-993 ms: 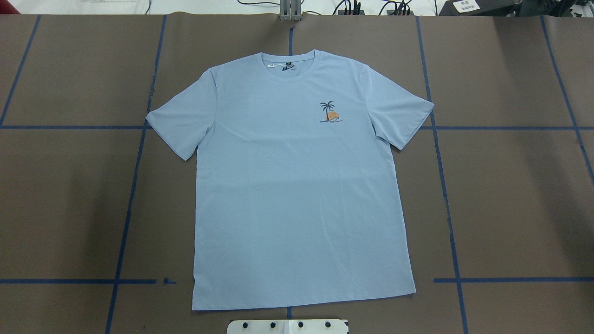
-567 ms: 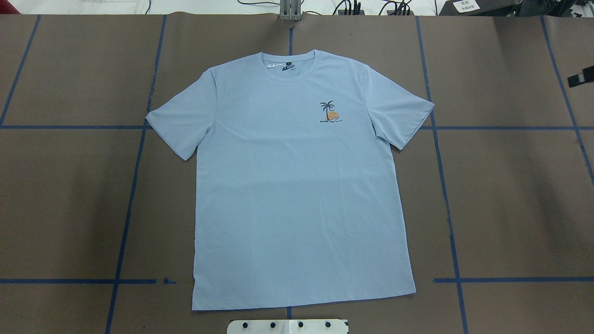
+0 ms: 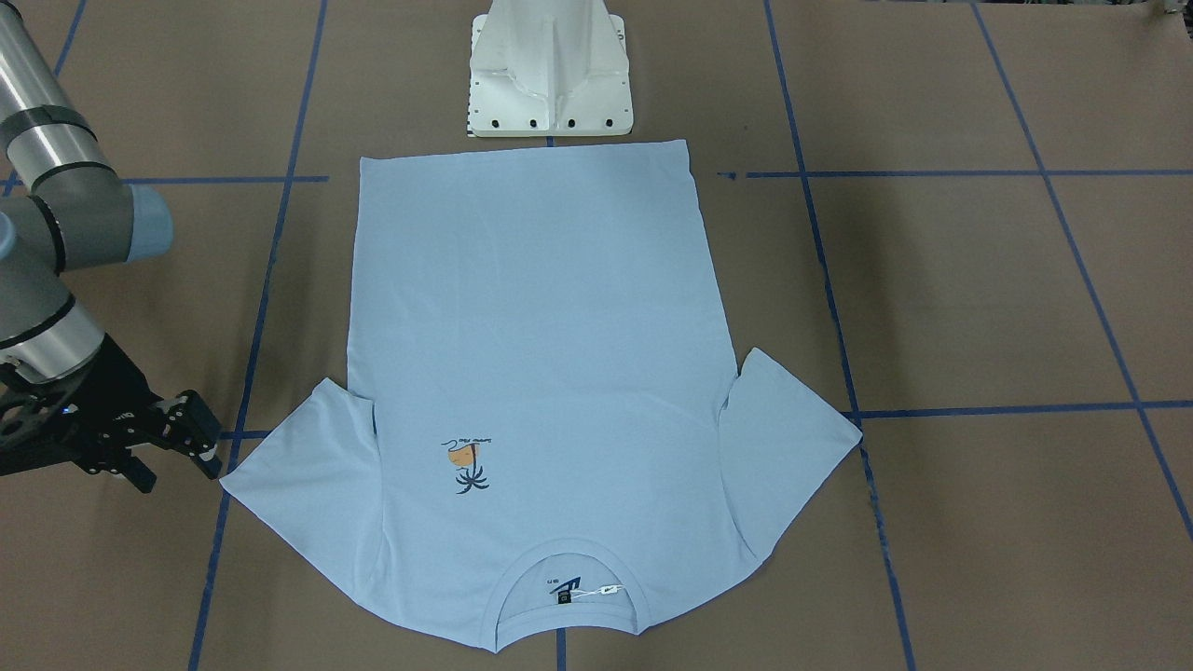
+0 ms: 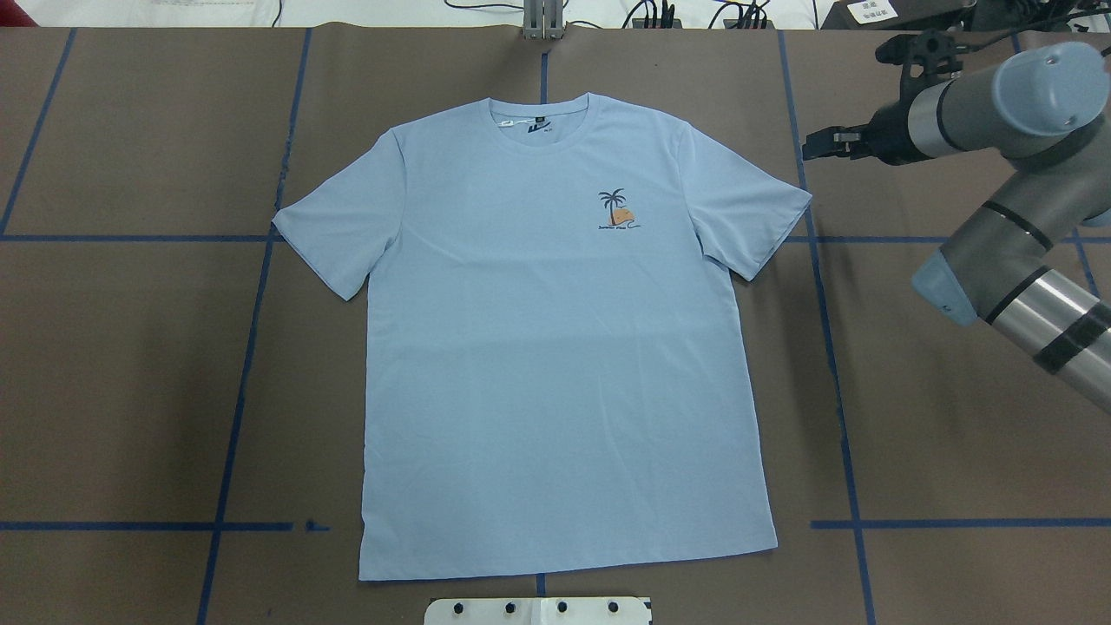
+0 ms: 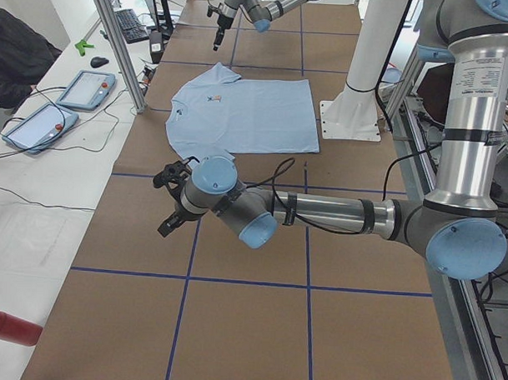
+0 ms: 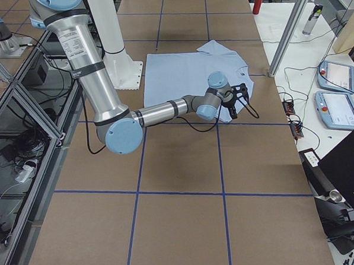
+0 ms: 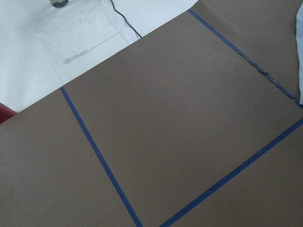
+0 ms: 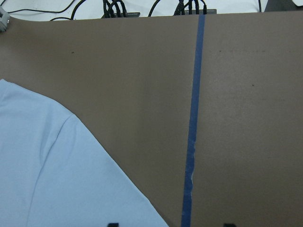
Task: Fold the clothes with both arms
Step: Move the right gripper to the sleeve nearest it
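Hovering just beside T-shirt (image 4: 555, 365) sleeve, right gripper (image 4: 814, 146) fingers wide apart, empty; risk snagging one layer, skewing it; left gripper (image 5: 168, 220) fingers: can't tell.

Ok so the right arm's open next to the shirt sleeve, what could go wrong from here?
1. The light blue short-sleeved T-shirt lies flat on the brown paper table cover. The open right pincer might scrape paper or the blue tape line instead of gripping the near sleeve.
2. The left pincer hangs farther from the other sleeve, so an uneven start could skew the fold.
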Action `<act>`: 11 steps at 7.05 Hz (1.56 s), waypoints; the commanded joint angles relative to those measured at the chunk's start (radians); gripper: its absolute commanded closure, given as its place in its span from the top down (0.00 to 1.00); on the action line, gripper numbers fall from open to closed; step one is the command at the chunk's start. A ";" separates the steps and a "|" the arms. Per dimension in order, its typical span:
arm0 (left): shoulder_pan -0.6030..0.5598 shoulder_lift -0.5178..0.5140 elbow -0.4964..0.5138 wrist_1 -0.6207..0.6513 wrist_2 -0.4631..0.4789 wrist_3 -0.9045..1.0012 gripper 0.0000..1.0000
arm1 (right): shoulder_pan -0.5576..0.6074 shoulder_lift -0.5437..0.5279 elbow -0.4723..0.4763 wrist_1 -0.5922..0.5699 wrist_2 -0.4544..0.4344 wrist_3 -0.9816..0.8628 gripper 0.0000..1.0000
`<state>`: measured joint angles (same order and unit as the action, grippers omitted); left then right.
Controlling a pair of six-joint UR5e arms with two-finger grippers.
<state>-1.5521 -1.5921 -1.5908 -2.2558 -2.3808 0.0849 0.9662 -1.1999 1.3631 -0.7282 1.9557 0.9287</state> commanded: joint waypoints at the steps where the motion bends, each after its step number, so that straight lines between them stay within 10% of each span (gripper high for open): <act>1: 0.000 0.000 0.000 -0.001 0.000 -0.001 1.00 | -0.053 -0.027 -0.039 0.043 -0.049 0.024 0.52; 10: 0.000 0.012 0.002 -0.024 0.000 0.001 1.00 | -0.118 -0.023 -0.061 0.033 -0.169 -0.001 0.41; 11: 0.000 0.014 0.000 -0.025 0.000 0.003 1.00 | -0.118 -0.020 -0.061 0.033 -0.169 -0.001 0.08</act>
<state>-1.5524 -1.5798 -1.5894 -2.2798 -2.3808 0.0862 0.8482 -1.2227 1.3041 -0.6949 1.7897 0.9298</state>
